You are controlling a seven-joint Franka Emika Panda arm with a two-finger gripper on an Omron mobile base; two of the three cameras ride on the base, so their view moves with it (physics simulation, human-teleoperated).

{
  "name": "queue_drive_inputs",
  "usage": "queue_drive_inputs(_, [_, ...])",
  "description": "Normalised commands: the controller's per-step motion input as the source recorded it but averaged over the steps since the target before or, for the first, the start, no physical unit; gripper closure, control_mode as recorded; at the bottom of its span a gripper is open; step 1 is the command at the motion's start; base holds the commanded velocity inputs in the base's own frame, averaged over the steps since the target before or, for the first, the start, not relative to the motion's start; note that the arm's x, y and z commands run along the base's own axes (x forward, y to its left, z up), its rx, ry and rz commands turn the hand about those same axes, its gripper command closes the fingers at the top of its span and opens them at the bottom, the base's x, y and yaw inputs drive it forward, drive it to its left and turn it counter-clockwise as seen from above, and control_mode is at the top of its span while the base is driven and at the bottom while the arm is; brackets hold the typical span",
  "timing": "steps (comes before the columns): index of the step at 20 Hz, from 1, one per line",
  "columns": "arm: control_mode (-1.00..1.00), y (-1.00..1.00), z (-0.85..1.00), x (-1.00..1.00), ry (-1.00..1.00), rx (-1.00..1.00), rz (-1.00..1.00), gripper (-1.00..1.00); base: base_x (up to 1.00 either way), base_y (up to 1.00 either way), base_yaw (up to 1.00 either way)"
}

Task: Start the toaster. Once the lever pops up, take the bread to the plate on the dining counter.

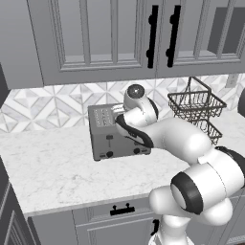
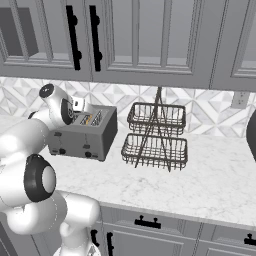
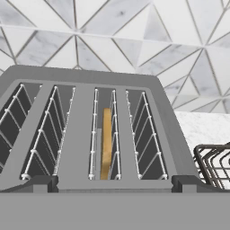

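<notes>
The grey four-slot toaster (image 1: pixel 107 139) (image 2: pixel 85 135) stands on the marble counter against the tiled wall. My gripper (image 3: pixel 114 184) hovers just above its top, open, with the dark fingertips (image 3: pixel 40 182) wide apart and nothing between them. In the hand view the toaster (image 3: pixel 81 90) is seen from above. The bread (image 3: pixel 106 143), a thin golden slice, stands on edge deep in the third slot from the left. Two small dark levers show on the front face; my arm covers the right part of that face. The plate and the dining counter are out of view.
A two-tier dark wire basket (image 1: pixel 196 107) (image 2: pixel 156 135) stands right of the toaster. Grey upper cabinets (image 1: pixel 105 38) hang low over the counter (image 1: pixel 48 167). A dark object (image 2: pixel 251 130) sits at the far right edge.
</notes>
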Motion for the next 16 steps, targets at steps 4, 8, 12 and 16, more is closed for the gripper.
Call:
queue_drive_inputs(4, [-1.0,0.0,0.0,0.0,0.0,0.0,0.0,-1.0,0.0,0.0,0.0])
queue_drive_inputs(8, [-1.0,0.0,0.0,0.0,0.0,0.0,0.0,-1.0,0.0,0.0,0.0])
queue_drive_inputs(12, [-1.0,0.0,0.0,0.0,0.0,0.0,0.0,-1.0,0.0,0.0,0.0])
queue_drive_inputs(16, [-1.0,0.0,0.0,0.0,0.0,0.0,0.0,-1.0,0.0,0.0,0.0])
